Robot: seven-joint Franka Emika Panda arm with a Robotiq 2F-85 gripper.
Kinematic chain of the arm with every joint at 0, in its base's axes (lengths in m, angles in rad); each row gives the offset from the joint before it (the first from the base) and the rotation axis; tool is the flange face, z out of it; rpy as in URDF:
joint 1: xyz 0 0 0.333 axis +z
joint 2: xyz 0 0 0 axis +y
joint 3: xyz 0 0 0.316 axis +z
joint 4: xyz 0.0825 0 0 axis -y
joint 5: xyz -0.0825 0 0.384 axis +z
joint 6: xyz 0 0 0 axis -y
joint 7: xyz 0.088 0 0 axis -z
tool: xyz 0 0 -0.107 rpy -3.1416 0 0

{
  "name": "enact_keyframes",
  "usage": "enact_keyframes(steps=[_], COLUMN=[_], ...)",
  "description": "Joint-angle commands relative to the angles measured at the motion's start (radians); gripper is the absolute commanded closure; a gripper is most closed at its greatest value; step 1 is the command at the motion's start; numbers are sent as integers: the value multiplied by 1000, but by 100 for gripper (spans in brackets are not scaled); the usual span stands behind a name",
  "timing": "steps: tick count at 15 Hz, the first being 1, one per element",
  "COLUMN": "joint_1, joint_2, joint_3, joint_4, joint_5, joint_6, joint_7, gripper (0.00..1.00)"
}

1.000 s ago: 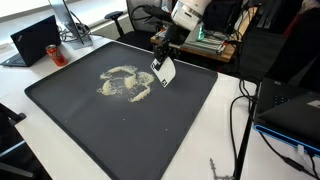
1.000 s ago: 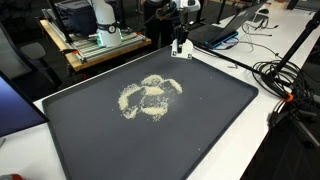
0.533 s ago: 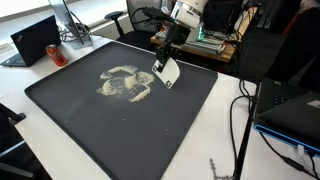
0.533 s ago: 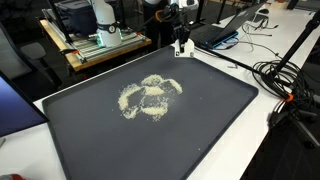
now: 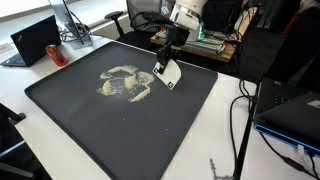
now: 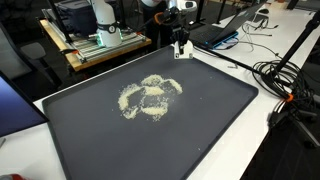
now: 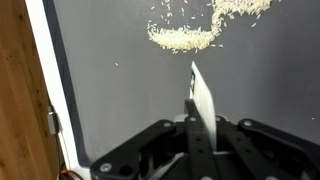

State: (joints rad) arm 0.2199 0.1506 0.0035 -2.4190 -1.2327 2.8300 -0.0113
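Wrist view: closed hand (image 7: 200, 126) is gripping a thin white flat card (image 7: 201, 94) by its near edge; likely light, stiff, slippery-faced.

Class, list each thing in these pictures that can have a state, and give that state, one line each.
gripper: shut on the white card
white card: held, tilted over the mat, apart from the grains
grains: spilled, lying in a loose patch
dark mat: flat on the table
laptop: lid open, screen dark
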Motion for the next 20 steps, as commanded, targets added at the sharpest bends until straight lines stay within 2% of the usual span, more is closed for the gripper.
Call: enact_keyframes(steps=[1, 2, 3, 8, 17, 20], joint_1=[-18, -19, -60, -112, -183, -198], joint_2=[-14, -17, -21, -43, -126, -145], joint_3=[-7, -4, 36, 54, 36, 29], joint_4=[-33, -45, -54, -84, -64, -37], joint_5=[20, 48, 70, 222, 499, 630], joint_6=[28, 9, -7, -34, -29, -45], joint_7=[-58, -85, -109, -229, -336, -395], gripper=[99, 99, 99, 99, 99, 99])
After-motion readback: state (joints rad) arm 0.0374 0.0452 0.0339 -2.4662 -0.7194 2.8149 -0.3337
